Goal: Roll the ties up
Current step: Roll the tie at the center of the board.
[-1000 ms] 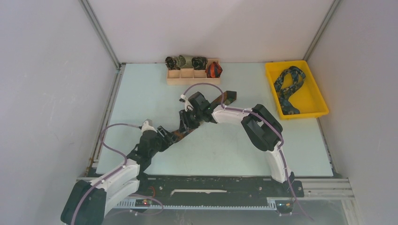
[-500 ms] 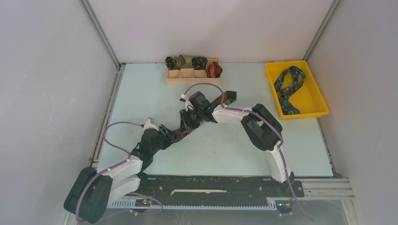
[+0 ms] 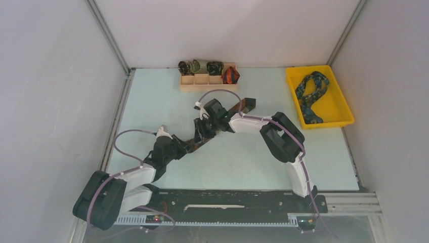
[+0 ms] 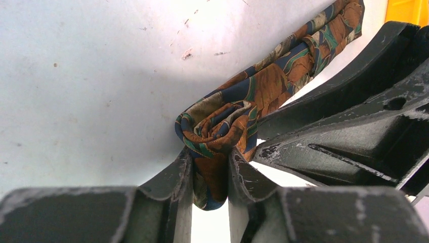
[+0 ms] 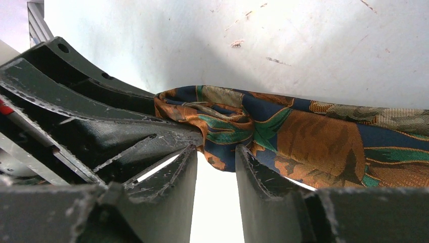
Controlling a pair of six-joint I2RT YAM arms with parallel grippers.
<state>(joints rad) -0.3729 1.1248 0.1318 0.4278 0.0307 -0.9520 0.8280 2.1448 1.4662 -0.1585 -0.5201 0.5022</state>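
The brown-orange-green tie [image 3: 221,119] lies slantwise at the middle of the pale worktop [image 3: 152,96], running from the upper right down to the lower left in the top view. Its upper-right end lies flat. Its lower-left end is wound into a small roll.

The left gripper [image 4: 210,174] has that roll. Its 2 fingers [image 4: 177,174] are closed to a narrow gap at the bottom centre of the left wrist view. The cloth fills the gap, and the spiral of the roll stands just above the tips.

The right gripper [image 5: 216,167] sits just beside it, further up the tie. Its fingers [image 5: 174,177] are also nearly closed at the bottom of the right wrist view. A bunched fold of the tie lies loose at their tips, with light showing in the gap below. The rest of the tie stretches off flat to the right of that frame.

A wooden box [image 3: 195,87] stands at the top centre of the top view. 3 dark rolled ties [image 3: 201,66] lie along its far edge, and a red tie [image 3: 230,76] sits rolled at its right end. A yellow tray [image 3: 338,104] at the upper right holds a navy tie [image 3: 309,93], loose and looped.
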